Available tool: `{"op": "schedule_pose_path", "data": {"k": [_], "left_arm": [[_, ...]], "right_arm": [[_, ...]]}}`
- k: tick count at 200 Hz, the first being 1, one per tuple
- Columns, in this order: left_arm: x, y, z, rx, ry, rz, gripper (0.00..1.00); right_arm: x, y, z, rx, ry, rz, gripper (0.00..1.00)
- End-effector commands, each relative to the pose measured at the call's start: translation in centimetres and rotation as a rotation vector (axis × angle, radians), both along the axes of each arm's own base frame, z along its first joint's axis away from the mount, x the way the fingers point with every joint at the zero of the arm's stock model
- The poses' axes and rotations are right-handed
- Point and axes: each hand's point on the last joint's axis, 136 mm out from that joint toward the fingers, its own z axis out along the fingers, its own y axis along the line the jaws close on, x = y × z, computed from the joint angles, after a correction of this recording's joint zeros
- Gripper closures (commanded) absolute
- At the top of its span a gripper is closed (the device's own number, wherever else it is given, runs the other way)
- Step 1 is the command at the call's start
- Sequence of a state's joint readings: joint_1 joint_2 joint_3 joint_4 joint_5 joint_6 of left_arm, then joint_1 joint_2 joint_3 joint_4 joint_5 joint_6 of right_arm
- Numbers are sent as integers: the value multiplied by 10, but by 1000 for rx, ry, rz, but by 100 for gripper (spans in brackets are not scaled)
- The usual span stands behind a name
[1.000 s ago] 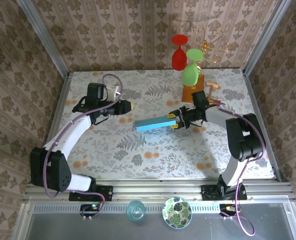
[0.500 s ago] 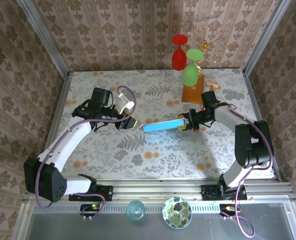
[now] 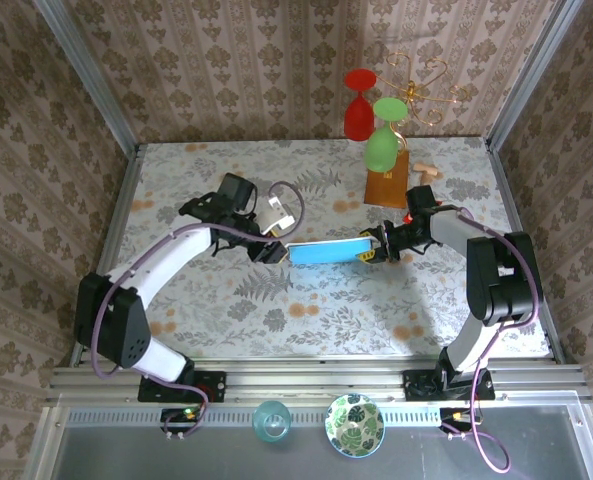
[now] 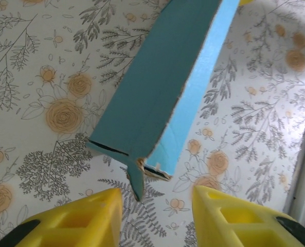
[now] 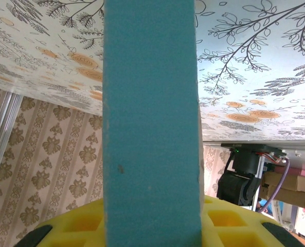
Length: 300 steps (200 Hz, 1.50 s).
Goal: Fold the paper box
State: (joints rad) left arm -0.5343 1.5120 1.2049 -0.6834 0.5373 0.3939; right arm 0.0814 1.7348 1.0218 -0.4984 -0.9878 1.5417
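The right pincer [image 3: 376, 248] was clenched on the right end of the paper box [image 3: 326, 250], with a yellow finger [image 5: 229, 218] on either side of the blue cardboard. The box was a long, narrow, sky-blue shape. It lay roughly level between the two arms, held a little above the flowered tabletop [image 3: 226, 300] near its middle. The left pincer [image 3: 273, 250] stood released at the box's other end. Its yellow fingers [image 4: 90, 216] were apart, and the box's open end sat just ahead of their tips. A small flap [image 4: 137, 182] hung from that end toward the gap. It looked clear of both fingers, though I couldn't be sure. Beyond the right arm, a flat brown-orange piece lay near the far edge.
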Motion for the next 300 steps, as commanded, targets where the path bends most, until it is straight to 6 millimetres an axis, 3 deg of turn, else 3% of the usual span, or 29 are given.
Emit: {"op": "schedule_pose_path", "data": {"k": [1, 60, 136, 197, 235, 264, 300], "left_arm": [[18, -10, 11, -4, -71, 2, 62], [23, -27, 5, 2, -3, -18, 85], [21, -33, 4, -20, 54, 2, 93], [19, -38, 7, -54, 149, 70, 93], [18, -36, 4, -42, 141, 96, 82], [19, -33, 6, -30, 125, 99, 81], [20, -26, 10, -20, 107, 97, 69]], "right_arm": [[-8, -10, -23, -66, 103, -31, 70], [-8, -14, -27, -69, 110, -44, 72], [-1, -17, -30, -78, 103, -69, 72], [5, -19, -32, -93, 102, -96, 72], [8, -19, -34, -93, 100, -109, 72], [9, -20, -33, -93, 98, -110, 73], [10, -20, -34, -91, 100, -111, 73]]}}
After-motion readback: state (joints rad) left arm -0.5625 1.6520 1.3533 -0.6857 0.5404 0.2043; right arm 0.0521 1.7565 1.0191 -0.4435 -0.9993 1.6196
